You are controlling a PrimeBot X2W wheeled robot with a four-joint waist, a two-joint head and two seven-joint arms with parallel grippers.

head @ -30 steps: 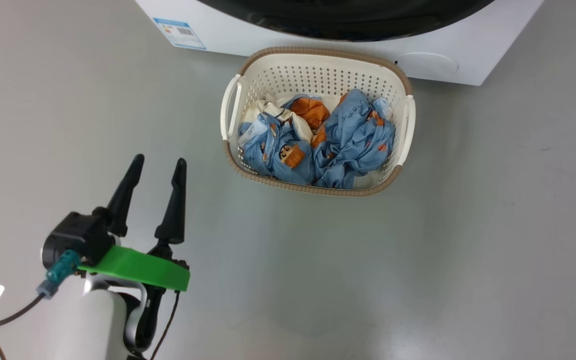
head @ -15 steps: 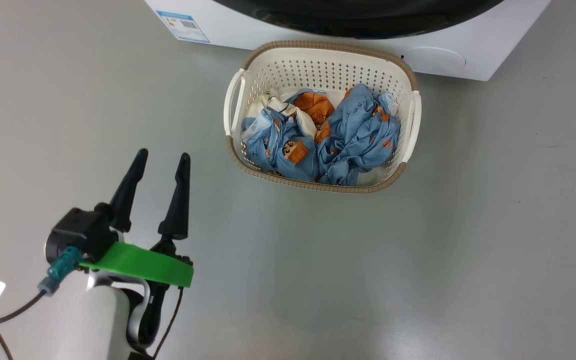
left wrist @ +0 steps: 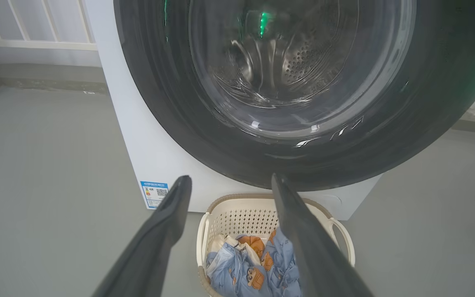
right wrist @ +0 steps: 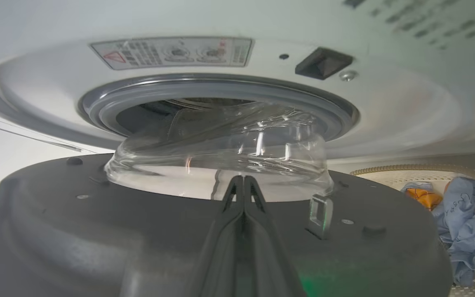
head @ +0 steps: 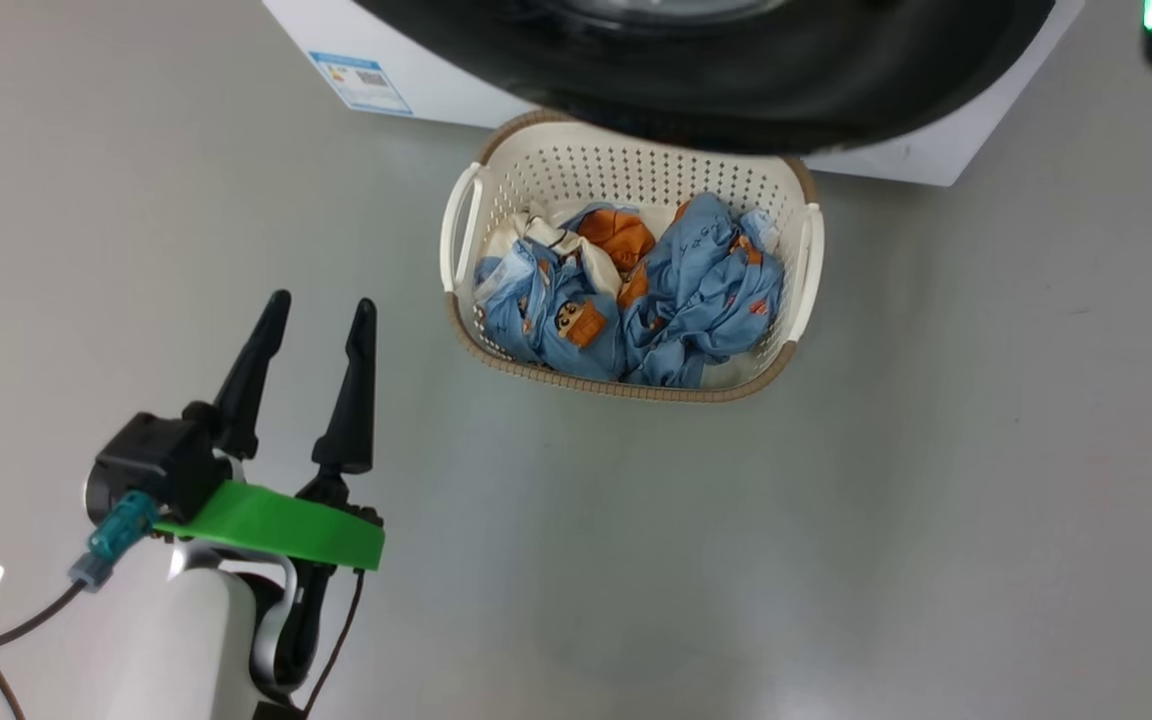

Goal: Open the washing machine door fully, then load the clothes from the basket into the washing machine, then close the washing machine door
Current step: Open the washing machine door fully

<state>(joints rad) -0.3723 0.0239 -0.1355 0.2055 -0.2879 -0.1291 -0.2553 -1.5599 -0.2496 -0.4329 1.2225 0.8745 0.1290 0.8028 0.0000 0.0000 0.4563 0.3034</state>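
The washing machine door [head: 736,90] stands partly swung out from the white washing machine [head: 406,70], its black rim hanging over the far edge of the basket [head: 626,390]. Light-blue clothes [head: 696,280] with orange prints lie crumpled inside the basket. My left gripper [head: 321,305] hovers open and empty over the floor, left of the basket; its wrist view faces the door [left wrist: 179,103] and the basket [left wrist: 237,214] below. My right gripper [right wrist: 241,178] is shut, its fingers lying along the door's dark inner face [right wrist: 76,231] with the tips at the foot of the glass bowl [right wrist: 221,152].
Bare grey floor surrounds the basket on the left, right and near side. A blue label sticker [head: 361,80] marks the machine's front. The grey rubber ring [right wrist: 179,88] and a dark latch socket [right wrist: 322,62] show behind the door. A white railing [left wrist: 35,41] stands far left.
The door has swung outward and now overhangs the basket's far rim, hiding the round service cap. The head camera shifted slightly. My left gripper stays open in about the same place.
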